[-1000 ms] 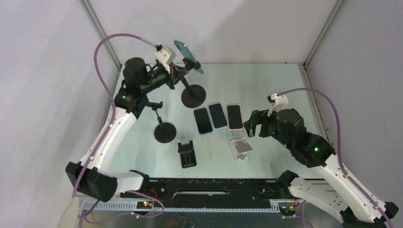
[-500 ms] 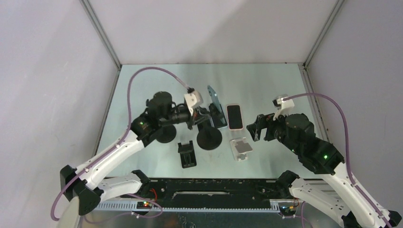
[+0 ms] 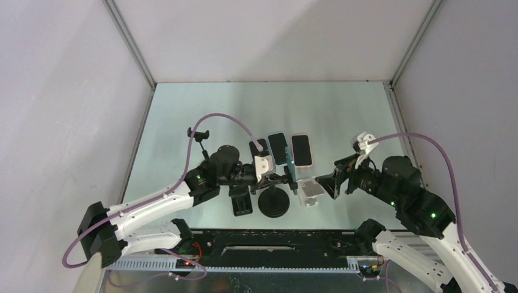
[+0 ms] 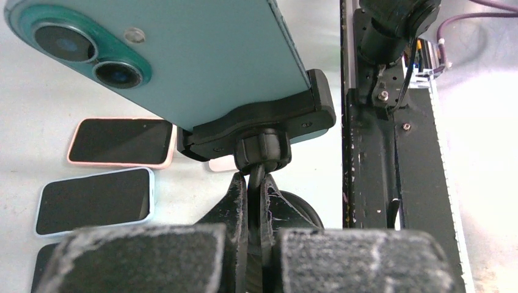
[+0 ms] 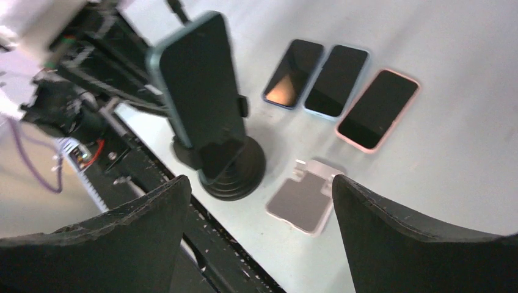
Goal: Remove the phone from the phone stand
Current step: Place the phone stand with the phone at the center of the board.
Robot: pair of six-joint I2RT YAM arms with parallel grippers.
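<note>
A teal phone (image 3: pixel 291 166) stands on edge, clamped in a black phone stand (image 3: pixel 273 201) with a round base near the table's front edge. My left gripper (image 3: pixel 278 179) is shut on the stand's thin stem just under the clamp. In the left wrist view the phone's back (image 4: pixel 183 55) with two lenses fills the top, and the stem (image 4: pixel 257 183) sits between my fingers (image 4: pixel 238 204). My right gripper (image 3: pixel 325 183) is open and empty just right of the phone. The right wrist view shows the phone's dark screen (image 5: pixel 198 79) and the stand base (image 5: pixel 235 174) ahead, apart from the fingers (image 5: pixel 140 232).
Three phones lie flat side by side behind the stand: dark (image 3: pixel 259 146), light blue (image 3: pixel 278 146) and pink (image 3: pixel 301 149). A white holder (image 3: pixel 310 190) and a black holder (image 3: pixel 240 199) lie near the front. A second stand's clamp (image 3: pixel 197 132) rises at the left.
My left arm has carried the stand with the phone from the far back of the table down to the front edge. My right gripper has shifted a little toward the front edge.
</note>
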